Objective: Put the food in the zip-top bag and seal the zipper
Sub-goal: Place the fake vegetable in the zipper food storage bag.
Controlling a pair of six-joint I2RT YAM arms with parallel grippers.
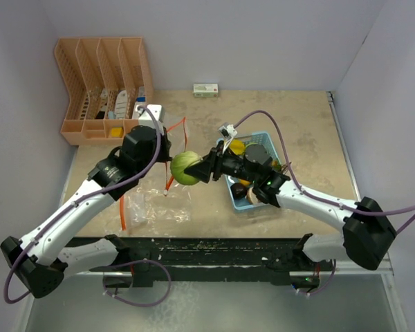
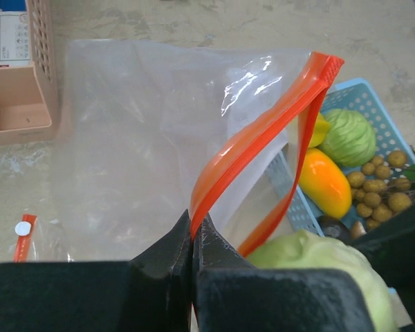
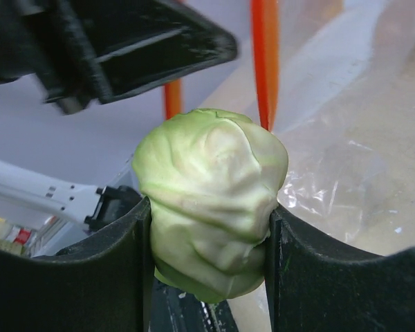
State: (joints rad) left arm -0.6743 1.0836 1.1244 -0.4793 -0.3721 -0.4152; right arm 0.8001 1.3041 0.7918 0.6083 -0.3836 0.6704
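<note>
My right gripper (image 3: 209, 228) is shut on a pale green leafy ball of food (image 3: 211, 194), held in the air beside the mouth of the zip-top bag (image 1: 155, 204). The left gripper (image 2: 193, 223) is shut on the bag's orange zipper strip (image 2: 263, 131) and holds the mouth up and apart. In the left wrist view the green ball (image 2: 311, 259) sits just right of that opening. More food lies in the blue tray (image 2: 363, 90): a second green piece (image 2: 347, 137), an orange-yellow fruit (image 2: 325, 181), small brown balls (image 2: 377, 183) and a dark lump (image 2: 332, 225).
A peach desk organizer (image 1: 100, 83) stands at the back left, close behind the left arm. A small white box (image 1: 205, 90) lies against the back wall. Walls close in the table on three sides.
</note>
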